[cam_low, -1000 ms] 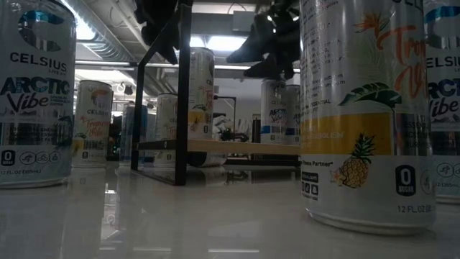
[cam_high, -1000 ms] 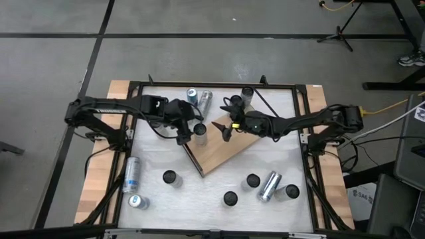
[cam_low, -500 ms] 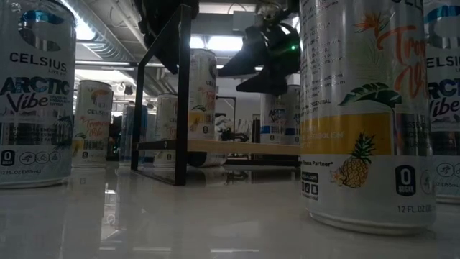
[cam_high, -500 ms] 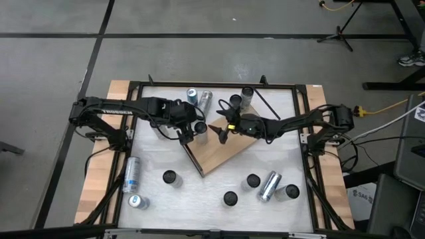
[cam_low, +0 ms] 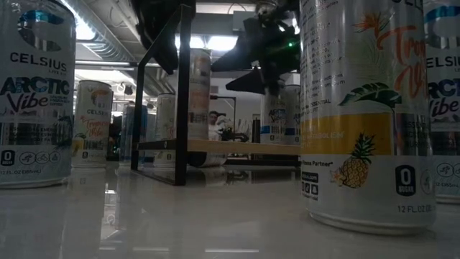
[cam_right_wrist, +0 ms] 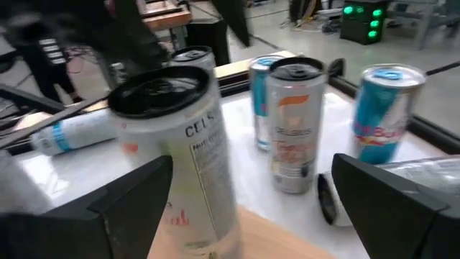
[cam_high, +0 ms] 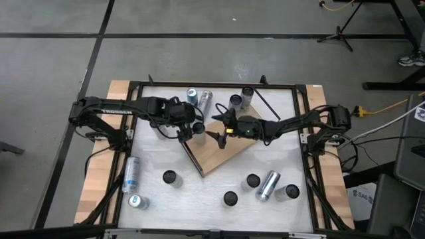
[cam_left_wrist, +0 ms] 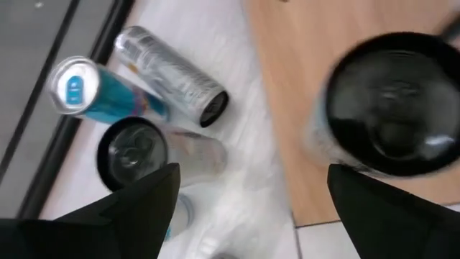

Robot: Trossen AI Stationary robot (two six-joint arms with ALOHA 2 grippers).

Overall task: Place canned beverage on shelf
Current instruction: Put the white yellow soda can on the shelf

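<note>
Standing upright on the shelf [cam_high: 222, 147], 2 cans sit at the board's far corner and 1 can at its left corner, so this placement looks done, while several other cans remain on the bench [cam_high: 199, 192]. The left claw [cam_high: 188, 135] hangs just beside that can, fingers spread wide, holding nothing. The right claw [cam_high: 217, 125] faces it from the other side, equally spread and empty.

Shelf [cam_high: 222, 149] board mostly bare toward its near end; two upright cans stand at its far corner and one at its left corner, flanked closely by left gripper [cam_high: 187, 133] and right gripper [cam_high: 218, 127], both spread wide. Cans [cam_high: 199, 98] crowd the table's far edge; the centre strip lies free.
</note>
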